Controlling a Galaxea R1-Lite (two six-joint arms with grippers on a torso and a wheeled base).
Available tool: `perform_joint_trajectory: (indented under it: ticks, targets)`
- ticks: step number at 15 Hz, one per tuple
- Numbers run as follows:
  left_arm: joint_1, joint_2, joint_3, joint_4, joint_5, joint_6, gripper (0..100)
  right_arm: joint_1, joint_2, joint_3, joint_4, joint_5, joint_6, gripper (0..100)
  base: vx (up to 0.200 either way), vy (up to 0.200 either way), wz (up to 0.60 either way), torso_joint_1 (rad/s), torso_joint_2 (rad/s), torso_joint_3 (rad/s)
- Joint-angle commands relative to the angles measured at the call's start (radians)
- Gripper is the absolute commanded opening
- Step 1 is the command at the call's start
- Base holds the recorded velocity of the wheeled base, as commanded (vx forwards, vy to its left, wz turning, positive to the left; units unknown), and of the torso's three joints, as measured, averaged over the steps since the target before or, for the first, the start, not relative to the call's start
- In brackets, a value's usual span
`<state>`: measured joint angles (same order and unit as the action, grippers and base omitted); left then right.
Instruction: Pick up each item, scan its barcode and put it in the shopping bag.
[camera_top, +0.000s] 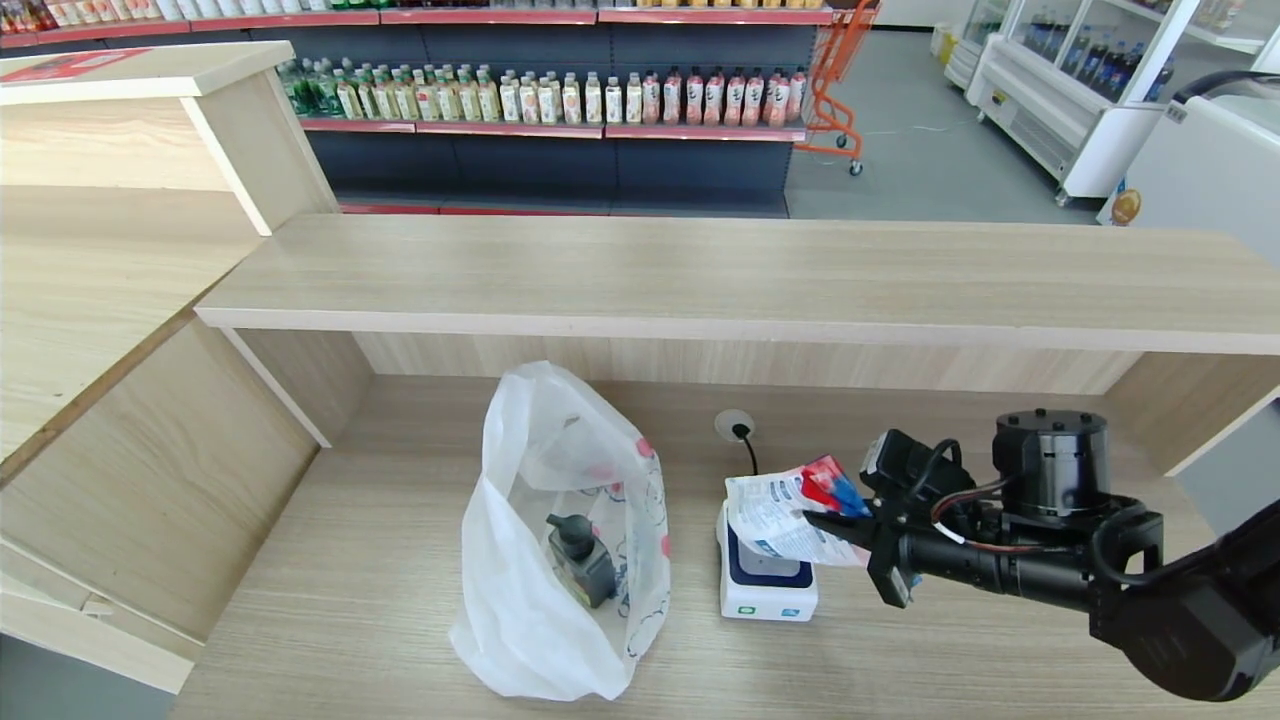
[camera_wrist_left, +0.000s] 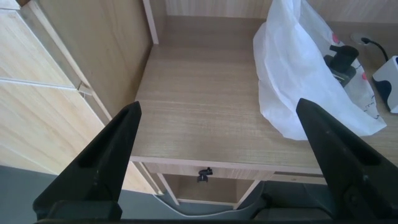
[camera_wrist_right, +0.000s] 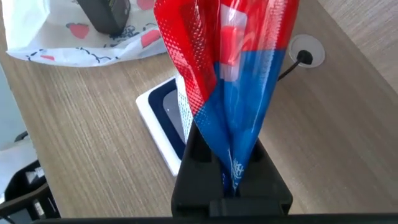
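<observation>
My right gripper (camera_top: 835, 522) is shut on a flat snack packet (camera_top: 790, 510), white with a red and blue end, and holds it just above the white and blue barcode scanner (camera_top: 765, 590) on the lower counter. In the right wrist view the packet (camera_wrist_right: 233, 81) rises from between the fingers, with the scanner (camera_wrist_right: 163, 121) beneath it. A white shopping bag (camera_top: 560, 545) stands left of the scanner, with a dark pump bottle (camera_top: 580, 558) inside. My left gripper (camera_wrist_left: 217, 155) is open, hanging off the counter's front left corner, and the bag (camera_wrist_left: 305, 68) lies beyond it.
A raised wooden counter top (camera_top: 740, 280) runs across the back above the lower desk (camera_top: 380, 620). A cable grommet (camera_top: 735, 425) with a black cord sits behind the scanner. A wooden side wall (camera_top: 150, 470) closes the left. Store shelves of bottles stand beyond.
</observation>
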<state>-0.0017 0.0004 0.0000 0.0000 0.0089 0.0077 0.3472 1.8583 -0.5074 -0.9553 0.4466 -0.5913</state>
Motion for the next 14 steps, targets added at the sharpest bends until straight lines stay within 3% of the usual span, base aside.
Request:
perform_joint_trajectory:
  ticks: [1, 6, 9, 10, 12, 14]
  targets:
    - [0.000, 0.000, 0.000, 0.000, 0.000, 0.000, 100, 0.001, 0.036, 0.004, -0.022, 0.003, 0.004, 0, 0.000, 0.000, 0.00, 0.000, 0.00, 0.000]
    - [0.000, 0.000, 0.000, 0.000, 0.000, 0.000, 100, 0.004, 0.035, -0.003, -0.026, 0.004, 0.041, 0, 0.000, 0.000, 0.00, 0.000, 0.00, 0.000]
    - [0.000, 0.000, 0.000, 0.000, 0.000, 0.000, 100, 0.013, -0.002, -0.020, -0.043, 0.001, 0.140, 0, 0.000, 0.000, 0.00, 0.000, 0.00, 0.000]
    - [0.000, 0.000, 0.000, 0.000, 0.000, -0.005, 100, 0.030, -0.068, -0.023, -0.040, -0.008, 0.280, 0, 0.000, 0.000, 0.00, 0.000, 0.00, 0.000]
    - [0.000, 0.000, 0.000, 0.000, 0.000, -0.003, 100, 0.032, -0.137, -0.033, -0.019, -0.029, 0.413, 0, 0.000, 0.000, 0.00, 0.000, 0.00, 0.000]
    - [0.002, 0.000, 0.000, 0.000, 0.000, 0.000, 100, 0.022, -0.255, -0.046, 0.118, -0.045, 0.528, 0, 0.000, 0.000, 0.00, 0.000, 0.00, 0.000]
